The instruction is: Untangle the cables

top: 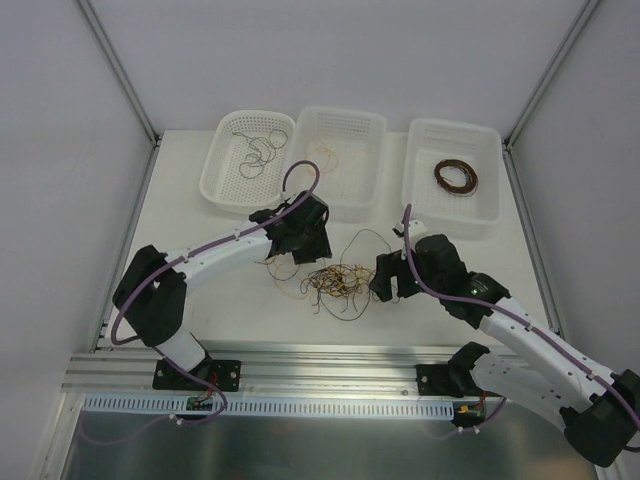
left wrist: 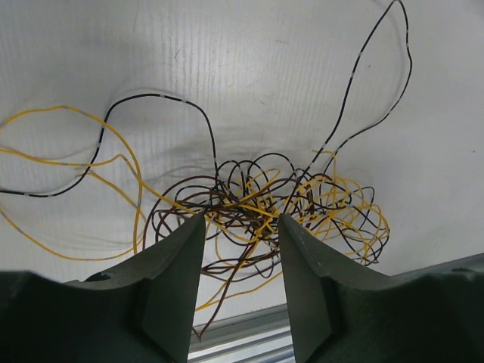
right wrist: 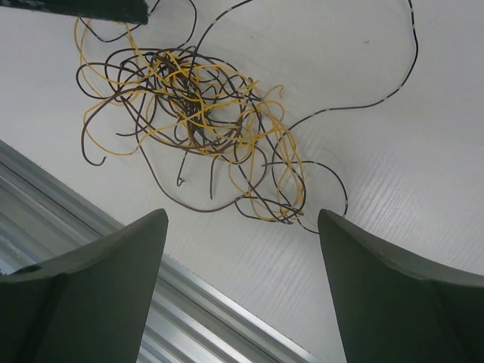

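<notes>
The cables (top: 335, 280) lie as a loose tangle of thin black, yellow and brown wires on the white table between the two arms. Seen from the left wrist, the tangle (left wrist: 257, 193) sits just beyond my left gripper (left wrist: 242, 223). Its jaws stand partly apart, with nothing between them yet. From above, the left gripper (top: 292, 256) is at the tangle's left edge. My right gripper (top: 385, 287) is at the tangle's right edge. In the right wrist view it (right wrist: 242, 219) is wide open and empty, with the cables (right wrist: 189, 106) a short way ahead.
Three white baskets stand along the back. The left basket (top: 212, 185) holds a thin dark wire (top: 258, 150), the middle basket (top: 376, 150) a faint orange wire (top: 322, 152), and the right basket (top: 490, 215) a wound dark-brown ring (top: 455, 177). A metal rail (top: 320, 360) borders the near edge.
</notes>
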You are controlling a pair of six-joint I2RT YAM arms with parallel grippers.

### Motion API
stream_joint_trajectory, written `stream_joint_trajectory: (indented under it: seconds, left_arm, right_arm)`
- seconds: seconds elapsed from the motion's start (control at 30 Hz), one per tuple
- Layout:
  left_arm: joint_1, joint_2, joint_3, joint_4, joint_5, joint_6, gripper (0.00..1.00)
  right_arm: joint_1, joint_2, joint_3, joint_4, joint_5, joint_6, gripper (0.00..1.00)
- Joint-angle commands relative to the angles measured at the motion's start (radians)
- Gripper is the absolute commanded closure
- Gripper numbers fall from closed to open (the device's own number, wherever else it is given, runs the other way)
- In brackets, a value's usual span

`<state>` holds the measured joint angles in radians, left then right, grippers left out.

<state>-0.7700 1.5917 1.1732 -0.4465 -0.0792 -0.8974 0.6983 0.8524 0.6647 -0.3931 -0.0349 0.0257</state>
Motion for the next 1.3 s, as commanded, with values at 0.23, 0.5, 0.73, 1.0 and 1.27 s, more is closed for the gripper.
stream_joint_trajectory:
  seconds: [0.23,0.5,0.73,1.0,1.27]
  left_arm:
    - [-0.020,0.079,-0.041,0.063,-0.082,-0.175,0.68]
    - [-0.023,0.030,-0.081,0.075,-0.099,-0.161,1.00]
    - [-0.025,-0.082,-0.125,0.085,-0.114,-0.143,1.00]
    - [0.003,-0.285,-0.149,0.078,-0.195,-0.023,1.00]
    - [0.286,-0.567,-0.084,-0.073,-0.122,0.142,1.00]
  right_arm:
    - [0.009,0.068,-0.043,0.218,0.012,0.065,0.15]
    - [0.015,0.282,-0.027,0.376,0.095,0.166,0.15]
    - [0.059,0.497,0.007,0.513,0.116,0.244,0.23]
    - [0.058,0.424,-0.089,0.468,0.239,0.212,0.99]
    - [-0.045,0.130,-0.152,0.177,0.309,0.145,0.99]
